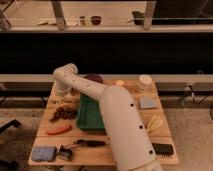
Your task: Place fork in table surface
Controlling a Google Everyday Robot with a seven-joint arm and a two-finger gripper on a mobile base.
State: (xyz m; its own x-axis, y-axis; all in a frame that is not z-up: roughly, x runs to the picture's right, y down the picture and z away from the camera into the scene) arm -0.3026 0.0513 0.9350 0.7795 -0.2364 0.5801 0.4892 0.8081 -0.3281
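Note:
My gripper [63,92] hangs down from the white arm over the back left corner of the table surface [125,92], a light tan wooden top, just left of the green tray. A thin pale shape [70,100] lies on the wood right under the gripper; it may be the fork, but I cannot make it out for sure. I cannot tell whether the gripper touches it.
A green tray [90,114] sits left of centre, partly behind my arm. Dark grapes [63,114], a carrot [58,130], a blue sponge [43,153] and a black-handled tool [91,143] lie at the left and front. A white cup [145,81], a grey pad [148,103] and a dark bowl [93,78] lie at the back and right.

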